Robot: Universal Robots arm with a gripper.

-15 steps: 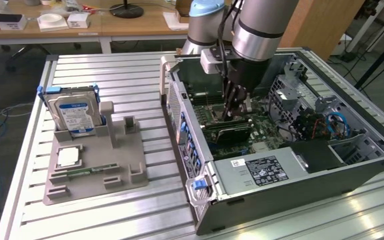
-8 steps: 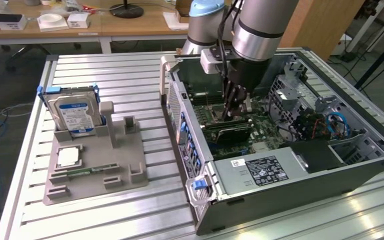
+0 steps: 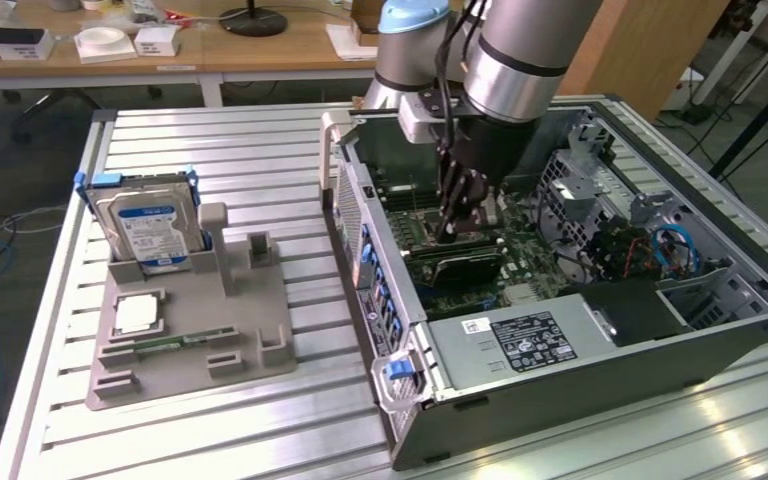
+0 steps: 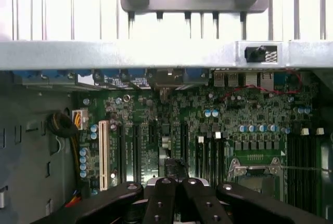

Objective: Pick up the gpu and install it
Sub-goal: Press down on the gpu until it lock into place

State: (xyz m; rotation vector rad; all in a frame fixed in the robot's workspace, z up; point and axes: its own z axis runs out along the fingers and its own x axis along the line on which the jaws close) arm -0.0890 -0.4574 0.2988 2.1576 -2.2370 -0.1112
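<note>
Inside the open computer case (image 3: pixel 584 300), the gripper (image 3: pixel 454 235) hangs with its jaws together, just over the gpu (image 3: pixel 464 268) standing upright in its slot on the motherboard (image 4: pixel 171 130).

The exterior view shows the hard drive (image 3: pixel 144 228) upright in the gray holder (image 3: pixel 191 340) on the desk (image 3: pixel 224 150), well apart from the case; the wrist view shows the board's slots between the case walls.
</note>
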